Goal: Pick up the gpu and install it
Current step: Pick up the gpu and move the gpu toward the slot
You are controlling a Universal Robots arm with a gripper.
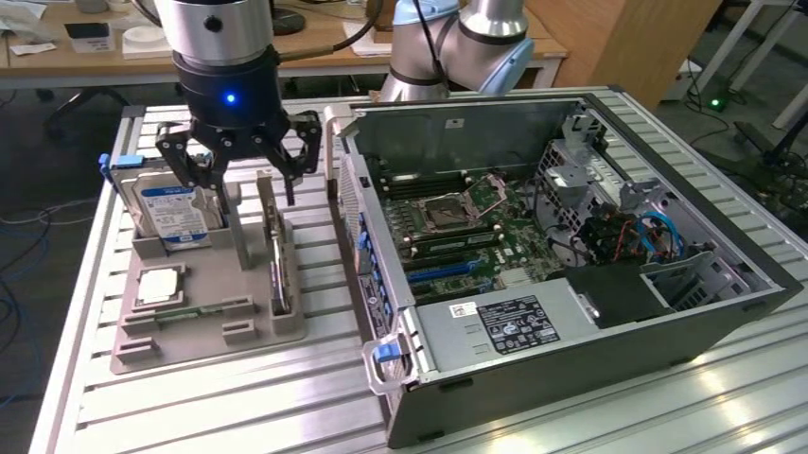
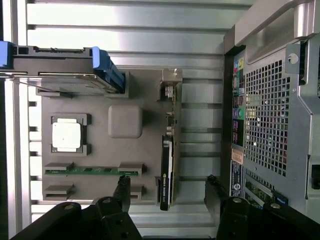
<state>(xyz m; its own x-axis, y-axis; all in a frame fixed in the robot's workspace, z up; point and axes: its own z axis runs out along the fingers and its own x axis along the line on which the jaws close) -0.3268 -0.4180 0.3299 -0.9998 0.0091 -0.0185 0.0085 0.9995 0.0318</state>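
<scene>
From the exterior view's left, we saw the hard drive [image 1: 177,216] upright in the grey tray [image 1: 202,336], then our gripper [image 1: 253,180] with jaws apart over the gpu [image 1: 272,251], which stood on edge in line between them, then the open computer case [image 1: 707,312].

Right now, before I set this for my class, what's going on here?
A robot arm's end effector hovers open over a grey parts tray. In the wrist view its fingers sit on either side of the gpu, which stands on edge in the tray beside the hard drive. Nothing is gripped. The computer case lies open on the exterior view's right, and the gpu is not yet installed.
</scene>
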